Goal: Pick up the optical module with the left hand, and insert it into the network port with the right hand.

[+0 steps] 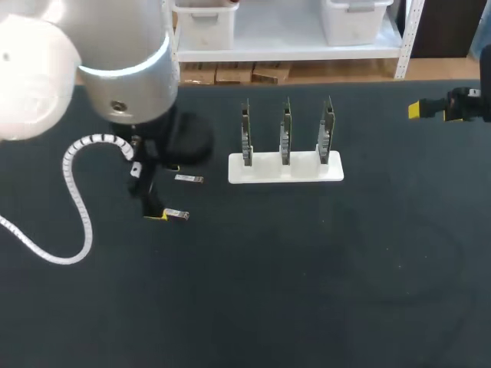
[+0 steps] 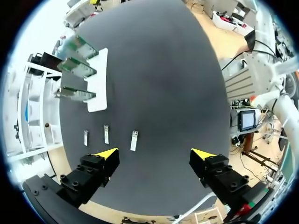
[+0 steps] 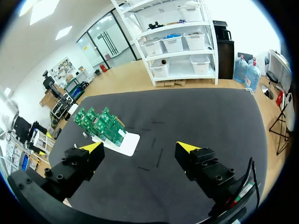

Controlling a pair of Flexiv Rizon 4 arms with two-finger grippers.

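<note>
Fingers of the left gripper stand wide apart over the table, nothing between them. Three modules lie in a row just ahead, the nearest beside one yellow tip. Beyond them a white stand holds three upright boards. The right gripper, likewise spread and empty, hangs well apart by the far edge.

A black matte surface spreads beneath and far ahead of the left gripper; a flat white rectangular plastic stand lies on it, well ahead of that gripper, out beyond one finger's side; faint ring marks show on the surface.
</note>
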